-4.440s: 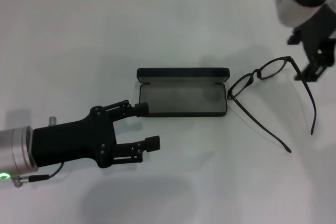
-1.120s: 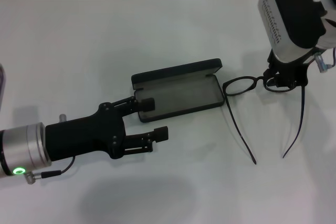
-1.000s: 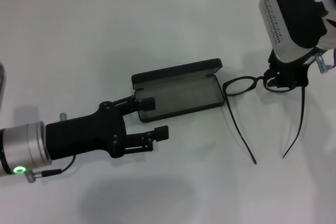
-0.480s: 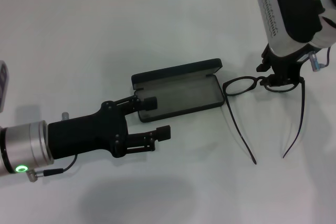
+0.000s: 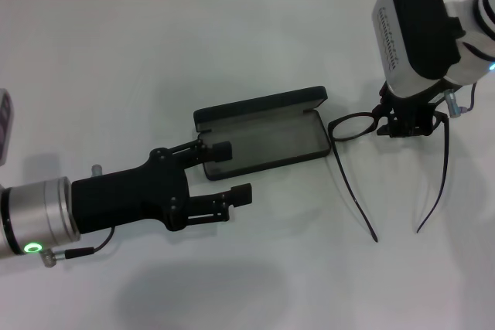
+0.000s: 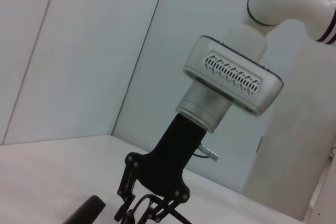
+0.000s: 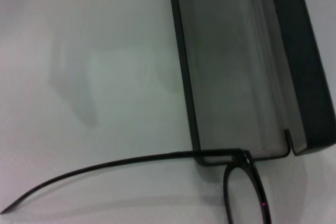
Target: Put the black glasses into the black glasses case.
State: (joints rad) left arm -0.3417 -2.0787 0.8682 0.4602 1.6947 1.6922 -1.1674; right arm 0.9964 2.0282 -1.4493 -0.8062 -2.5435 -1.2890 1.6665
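black-framed and thin, the black glasses [image 5: 363, 130] sit with the right gripper closing around the right lens/bridge, temple arms splayed out toward the robot over the white table [image 5: 255, 44]. vs. approx half a sec ago the right gripper and its wrist have slid a touch toward the black glasses case [image 5: 261, 134], and the frame's left hinge still sits just beside the case's near end; the right wrist view shows that hinge corner [image 7: 242, 156] touching or nearly touching the case rim [image 7: 184, 77], can't tell which. the fingers are still part open around the frame, w/ the lens showing between them. the left gripper [image 5: 228, 169] is open, one fingertip hanging above the far end of the case, the other off to the side above the table. case lid is up, grey lining exposed. judgement: grasp is still being made and the carry toward the case hasn't begun; the temples aren't folded, so the fit into the tray looks awkward and the frame could snag the rim.
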